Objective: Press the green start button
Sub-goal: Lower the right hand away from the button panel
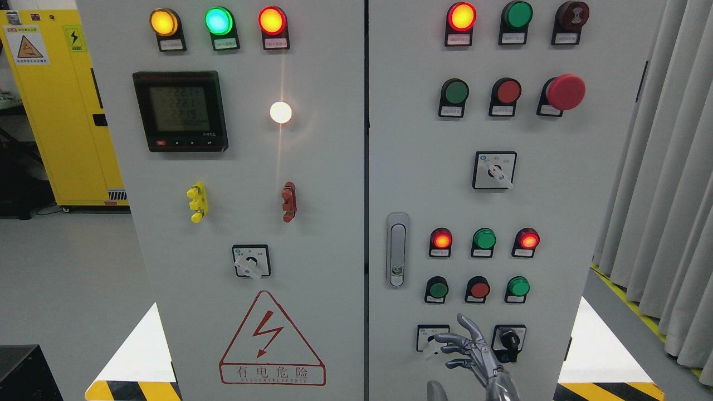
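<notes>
The right cabinet door (557, 195) carries several round buttons and lamps. In its lower button row a dark green button (438, 289) sits at the left, a red button (479, 289) in the middle and a brighter green button (518, 286) at the right. Another dark green button (456, 92) sits higher up. My right hand (465, 348), metallic grey, rises from the bottom edge just below this lower row. Its index finger points up toward the gap between the dark green and red buttons, the other fingers spread leftward. It holds nothing and touches no button.
Two rotary switches (433, 337) (508, 341) flank the hand. A door latch (396, 250) sits left of the lower buttons. A red mushroom stop button (565, 92) protrudes at upper right. Grey curtains (663, 167) hang to the right, a yellow cabinet (55, 111) stands at far left.
</notes>
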Robot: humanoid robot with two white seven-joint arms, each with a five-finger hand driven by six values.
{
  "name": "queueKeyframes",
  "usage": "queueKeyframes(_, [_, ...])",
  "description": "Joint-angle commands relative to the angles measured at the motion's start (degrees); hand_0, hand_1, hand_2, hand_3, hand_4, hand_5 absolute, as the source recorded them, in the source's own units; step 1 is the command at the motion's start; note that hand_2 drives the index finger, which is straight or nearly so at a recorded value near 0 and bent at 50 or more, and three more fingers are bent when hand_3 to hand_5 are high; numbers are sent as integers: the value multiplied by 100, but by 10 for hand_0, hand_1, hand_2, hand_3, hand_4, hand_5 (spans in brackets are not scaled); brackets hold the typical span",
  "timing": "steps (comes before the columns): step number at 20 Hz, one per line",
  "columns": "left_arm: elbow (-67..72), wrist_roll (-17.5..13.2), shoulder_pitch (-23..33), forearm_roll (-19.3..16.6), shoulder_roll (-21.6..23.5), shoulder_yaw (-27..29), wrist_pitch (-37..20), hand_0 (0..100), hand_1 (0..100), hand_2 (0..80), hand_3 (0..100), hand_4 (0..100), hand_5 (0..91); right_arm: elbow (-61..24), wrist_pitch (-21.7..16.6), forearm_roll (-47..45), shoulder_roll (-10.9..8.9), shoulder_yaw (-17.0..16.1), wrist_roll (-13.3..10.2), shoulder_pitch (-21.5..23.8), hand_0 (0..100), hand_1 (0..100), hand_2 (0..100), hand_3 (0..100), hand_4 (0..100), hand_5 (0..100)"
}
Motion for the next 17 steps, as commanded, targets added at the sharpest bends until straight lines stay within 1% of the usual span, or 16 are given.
queueKeyframes(1, [-6, 2, 0, 0, 0, 0, 2, 120, 556, 0, 0, 0, 0, -162, 11, -303, -26, 181, 5, -18, 237, 204, 0, 14, 7, 0])
queueKeyframes(5, [2, 2, 0, 0, 0, 0, 2, 120, 556, 0, 0, 0, 0, -162, 29, -303, -35, 181, 5, -9, 228, 239, 0, 18, 8, 0])
queueKeyframes(17, [-6, 2, 0, 0, 0, 0, 2, 120, 556, 0, 0, 0, 0, -136, 38, -303, -35, 189, 5, -9, 221, 273, 0, 32, 18, 0])
